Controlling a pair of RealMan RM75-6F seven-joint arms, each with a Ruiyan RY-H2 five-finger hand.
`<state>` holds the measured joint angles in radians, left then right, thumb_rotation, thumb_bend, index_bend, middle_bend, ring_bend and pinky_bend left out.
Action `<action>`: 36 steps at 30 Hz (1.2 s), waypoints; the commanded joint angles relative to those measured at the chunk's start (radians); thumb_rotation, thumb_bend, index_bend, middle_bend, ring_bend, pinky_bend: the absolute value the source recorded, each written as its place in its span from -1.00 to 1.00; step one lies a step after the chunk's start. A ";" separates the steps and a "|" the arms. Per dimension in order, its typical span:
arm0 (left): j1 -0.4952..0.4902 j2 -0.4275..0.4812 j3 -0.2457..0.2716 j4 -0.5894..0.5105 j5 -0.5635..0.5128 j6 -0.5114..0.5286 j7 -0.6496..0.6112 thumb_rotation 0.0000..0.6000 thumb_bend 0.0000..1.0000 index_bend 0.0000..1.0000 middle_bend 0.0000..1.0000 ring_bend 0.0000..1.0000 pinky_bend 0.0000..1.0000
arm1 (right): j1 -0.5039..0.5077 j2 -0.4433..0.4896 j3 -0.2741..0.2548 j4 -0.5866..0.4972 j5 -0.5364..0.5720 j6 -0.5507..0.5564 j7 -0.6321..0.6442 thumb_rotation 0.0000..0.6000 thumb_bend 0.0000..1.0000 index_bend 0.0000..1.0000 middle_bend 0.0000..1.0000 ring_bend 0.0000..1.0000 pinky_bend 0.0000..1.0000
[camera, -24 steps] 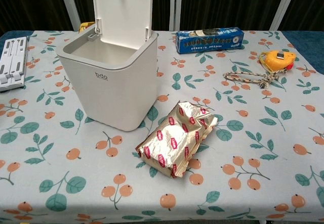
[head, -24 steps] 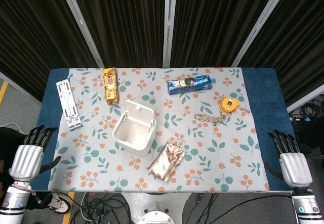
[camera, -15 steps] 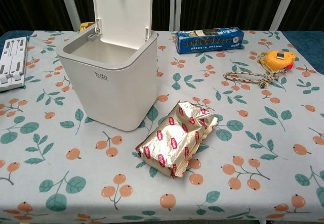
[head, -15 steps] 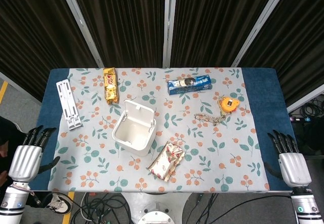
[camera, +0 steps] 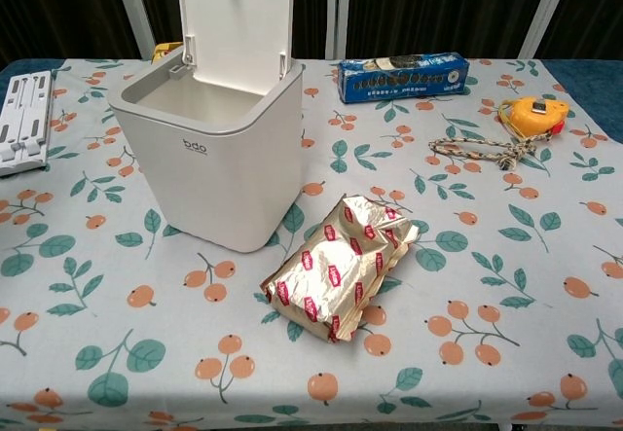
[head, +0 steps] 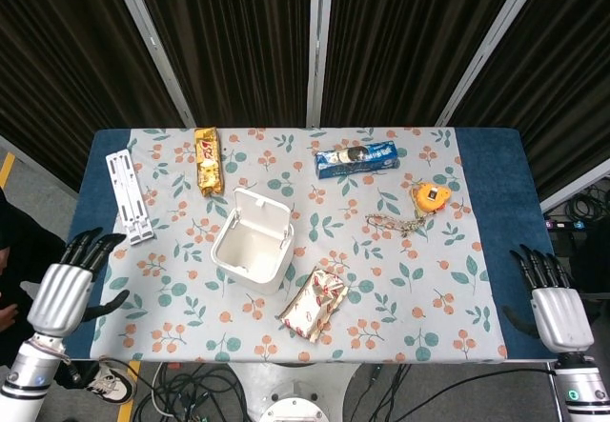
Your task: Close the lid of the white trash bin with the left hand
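The white trash bin stands left of the table's centre, its inside bare. Its lid is raised upright on the hinge at the far side. My left hand hovers at the table's near left corner, well to the left of the bin, fingers spread and holding nothing. My right hand is off the near right corner, also spread and empty. Neither hand shows in the chest view.
A gold foil snack pack lies just right of the bin. A white folding stand, a gold candy bar, a blue cookie pack, an orange tape measure and a braided cord lie further back.
My left hand has shifted a little to the right and forward, toward the table's edge. The right hand has barely moved. The bin and lid are unchanged.
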<state>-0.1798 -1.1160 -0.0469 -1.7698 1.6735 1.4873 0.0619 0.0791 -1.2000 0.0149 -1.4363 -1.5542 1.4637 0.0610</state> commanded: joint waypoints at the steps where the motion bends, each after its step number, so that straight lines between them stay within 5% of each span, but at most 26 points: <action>1: -0.113 0.058 -0.066 -0.083 0.021 -0.105 -0.006 1.00 -0.61 -0.71 -0.65 -0.86 -0.74 | 0.001 -0.006 -0.001 0.008 0.008 -0.011 0.006 1.00 -0.65 -1.00 -1.00 -1.00 -1.00; 9: -0.327 0.037 -0.197 -0.117 -0.078 -0.313 -0.023 1.00 -0.61 -0.71 -0.65 -0.86 -0.74 | 0.008 -0.019 -0.004 0.020 0.004 -0.024 0.008 1.00 -0.65 -1.00 -1.00 -1.00 -1.00; 18: -0.502 -0.039 -0.258 -0.057 -0.209 -0.496 -0.010 1.00 -0.61 -0.72 -0.66 -0.86 -0.74 | 0.008 -0.036 -0.008 0.053 0.017 -0.043 0.032 1.00 -0.65 -1.00 -1.00 -1.00 -1.00; 27: -0.590 -0.050 -0.250 -0.024 -0.277 -0.598 0.024 1.00 -0.61 -0.72 -0.66 -0.86 -0.74 | 0.006 -0.043 -0.003 0.067 0.022 -0.038 0.041 1.00 -0.65 -1.00 -1.00 -1.00 -1.00; 36: -0.604 0.042 -0.208 -0.122 -0.278 -0.642 0.059 1.00 -0.59 -0.72 -0.66 -0.86 -0.75 | 0.010 -0.050 -0.006 0.072 0.015 -0.042 0.046 1.00 -0.65 -1.00 -1.00 -1.00 -1.00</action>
<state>-0.7810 -1.0857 -0.2632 -1.8776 1.3967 0.8526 0.1125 0.0884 -1.2494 0.0091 -1.3647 -1.5380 1.4220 0.1071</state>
